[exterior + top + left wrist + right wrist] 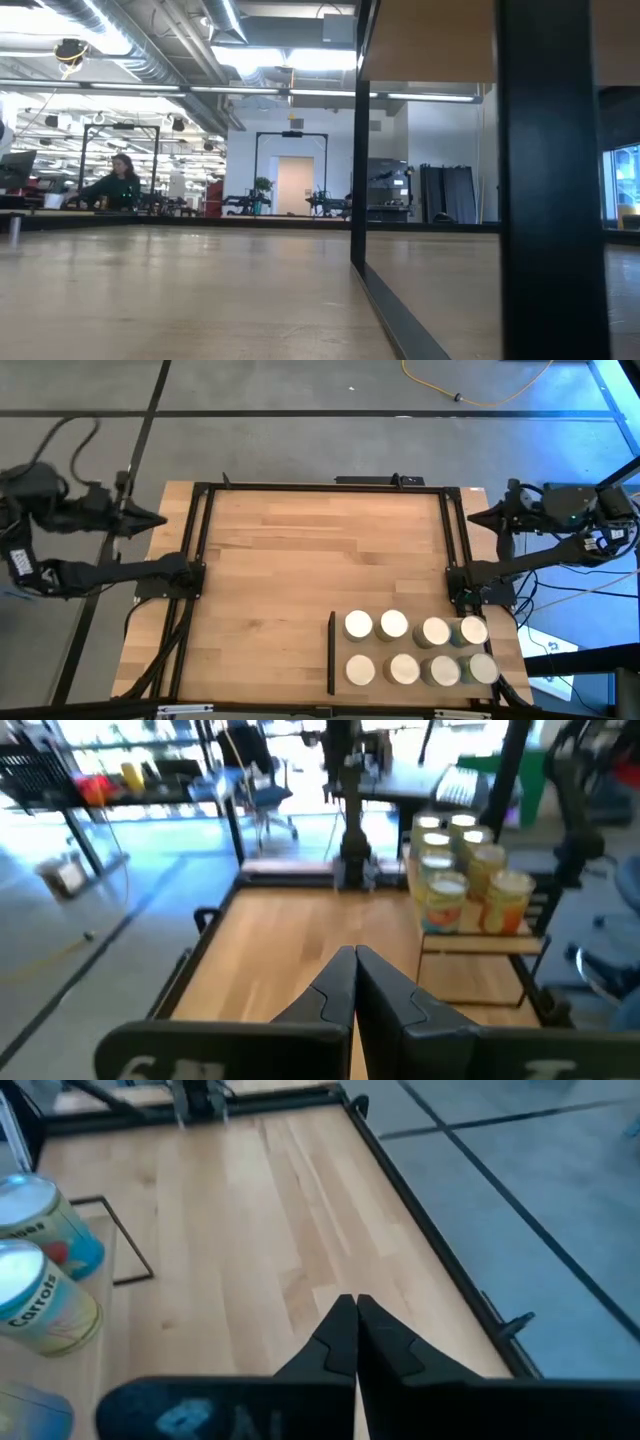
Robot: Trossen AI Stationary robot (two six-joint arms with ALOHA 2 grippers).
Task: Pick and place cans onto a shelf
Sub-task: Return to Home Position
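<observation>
Cans (404, 668): eight are seen on the shelf (375, 647), at a corner of the surface (300, 550). Left claw (160, 520) and right claw (472, 518) are closed, empty, still moving beside opposite edges. Homing is judged nearly finished; only settling is called for.

The plank-patterned wooden counter (300, 560) fills the middle of the high view, edged by a black frame (320, 487); around it lies grey floor (300, 440) crossed by dark lines, and a yellow cable (458, 398) loops at the upper right of the frame. In the low view a person (120, 185) in dark clothes shows at the left middle, far across the room; a pale doorway (294, 185) stands at the centre; silver ducts (130, 40) run across the upper left.
</observation>
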